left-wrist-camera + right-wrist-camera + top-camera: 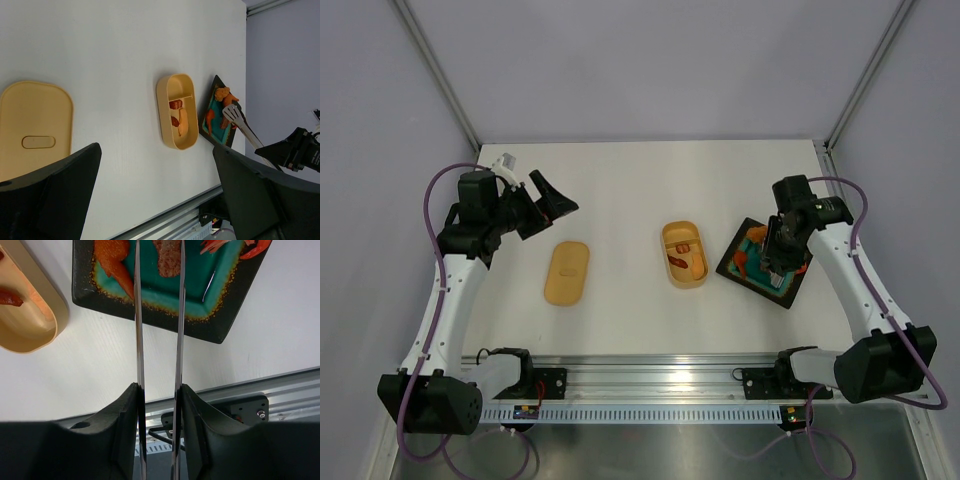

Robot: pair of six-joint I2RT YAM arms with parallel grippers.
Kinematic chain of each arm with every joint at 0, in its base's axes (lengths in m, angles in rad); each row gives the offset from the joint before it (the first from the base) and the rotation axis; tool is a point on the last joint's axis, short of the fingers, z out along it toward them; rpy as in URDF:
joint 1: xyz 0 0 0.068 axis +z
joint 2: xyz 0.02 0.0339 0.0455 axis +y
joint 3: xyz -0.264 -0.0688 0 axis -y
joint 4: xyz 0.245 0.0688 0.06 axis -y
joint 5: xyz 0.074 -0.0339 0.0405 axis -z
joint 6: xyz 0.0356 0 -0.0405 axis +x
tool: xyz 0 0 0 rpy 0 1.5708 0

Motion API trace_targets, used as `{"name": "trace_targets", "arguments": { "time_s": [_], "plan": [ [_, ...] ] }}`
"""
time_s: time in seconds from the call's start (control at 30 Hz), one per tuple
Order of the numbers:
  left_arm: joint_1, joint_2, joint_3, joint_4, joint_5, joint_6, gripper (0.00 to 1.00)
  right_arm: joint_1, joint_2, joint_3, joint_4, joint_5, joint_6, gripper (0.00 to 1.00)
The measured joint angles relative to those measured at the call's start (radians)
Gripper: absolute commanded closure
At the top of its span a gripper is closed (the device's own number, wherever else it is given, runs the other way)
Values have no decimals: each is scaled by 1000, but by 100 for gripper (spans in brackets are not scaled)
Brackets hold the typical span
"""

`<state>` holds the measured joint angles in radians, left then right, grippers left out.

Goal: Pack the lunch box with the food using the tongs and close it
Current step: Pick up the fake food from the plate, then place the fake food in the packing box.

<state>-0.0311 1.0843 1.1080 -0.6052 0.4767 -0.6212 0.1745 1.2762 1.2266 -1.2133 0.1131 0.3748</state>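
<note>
The orange-tan lunch box (683,254) lies open mid-table with red and orange food pieces (178,119) inside. My right gripper (158,395) is shut on the silver tongs (138,330), whose two arms reach down over the black tray (225,322). Between the tong tips sits a brown food piece (168,257); an orange piece (114,265) lies just left of them. In the top view the right gripper (782,245) hovers over the tray (738,262). My left gripper (542,205) stands open and raised at the far left, holding nothing.
The flat matching lid (567,271) lies left of the box, under the left gripper's view (35,125). The tray's teal inside holds more red and orange pieces (252,247). A metal rail (640,372) runs along the near edge.
</note>
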Motion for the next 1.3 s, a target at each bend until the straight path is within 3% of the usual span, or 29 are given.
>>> {"name": "trace_targets", "arguments": {
  "time_s": [0.67,1.03,1.3],
  "plan": [
    [0,0,0,3,0,0,1,12,-30,174,-48,-56,35,66],
    [0,0,0,5,0,0,1,261,78,240,35,-85,138,66],
    [0,0,0,4,0,2,1,332,195,236,171,-117,238,66]
  ]
}}
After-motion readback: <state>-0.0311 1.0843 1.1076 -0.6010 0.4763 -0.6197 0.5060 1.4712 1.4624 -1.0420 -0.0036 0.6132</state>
